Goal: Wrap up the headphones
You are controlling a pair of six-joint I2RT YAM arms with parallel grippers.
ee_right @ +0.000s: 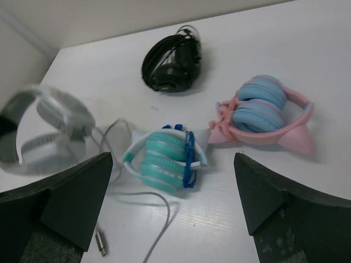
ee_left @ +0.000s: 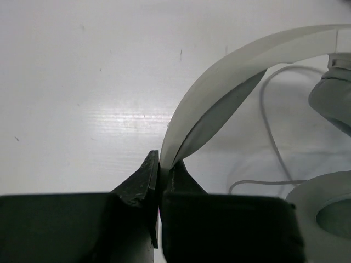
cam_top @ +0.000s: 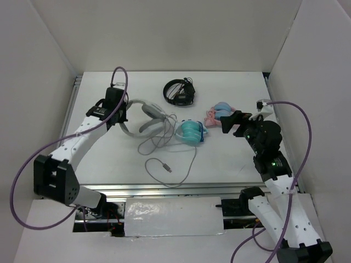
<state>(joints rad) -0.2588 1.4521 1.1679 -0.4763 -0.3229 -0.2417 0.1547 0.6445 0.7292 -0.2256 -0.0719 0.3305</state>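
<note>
My left gripper point(ee_left: 160, 160) is clamped on the band of the headphones point(cam_top: 143, 116), at the table's 10 o'clock. Their cable point(cam_top: 166, 167) sprawls toward 5 o'clock. My right gripper point(cam_top: 231, 123) gapes at 3 o'clock.

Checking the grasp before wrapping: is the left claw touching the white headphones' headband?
Touching. The left wrist view shows the left claw shut on the white headphones, the headband's edge pinched between its jaws with no gap.

Seen from the left wrist, the headphones point(ee_left: 219, 82) run off the right edge.
</note>
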